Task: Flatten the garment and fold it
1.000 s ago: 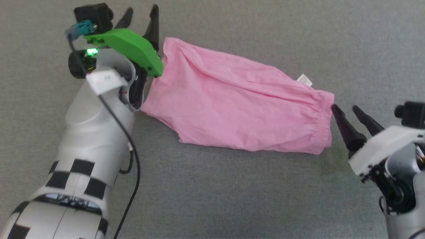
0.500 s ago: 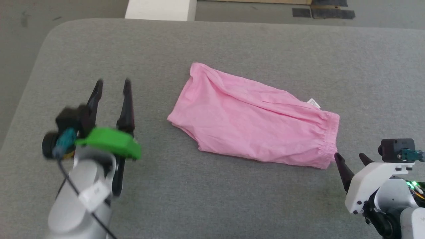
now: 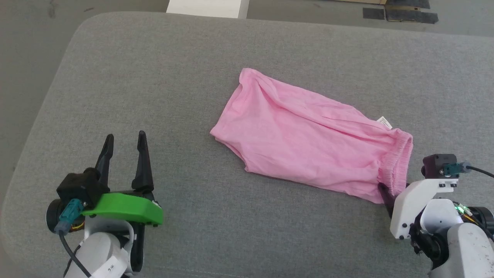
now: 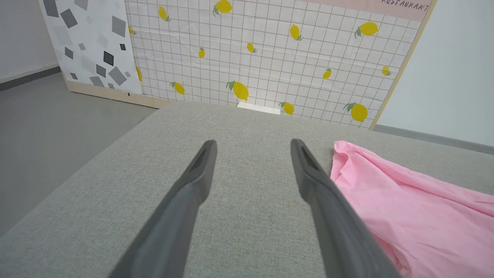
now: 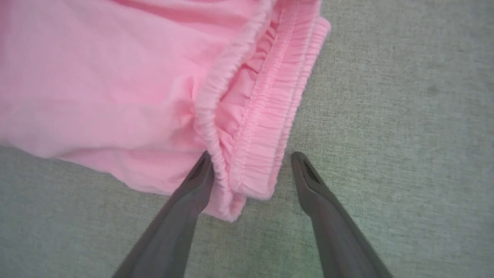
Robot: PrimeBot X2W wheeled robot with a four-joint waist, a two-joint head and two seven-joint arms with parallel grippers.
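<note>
Both pincers stood parted: my left gripper over grey woven padding, my right gripper straddling the waistband of light pink thin-fabric shorts lying there. Lemon-printed grid panel and grey floor stood beyond.

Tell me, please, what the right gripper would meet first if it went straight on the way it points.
The waistband of the garment: its corner lies between the open fingers of the right gripper, though depth is unclear.

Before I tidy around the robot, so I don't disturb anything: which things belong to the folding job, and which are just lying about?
Job: pink shorts; left gripper, open; right gripper, open at the waistband.
Not the job: lemon-print backdrop; white block; black floor patches.
</note>
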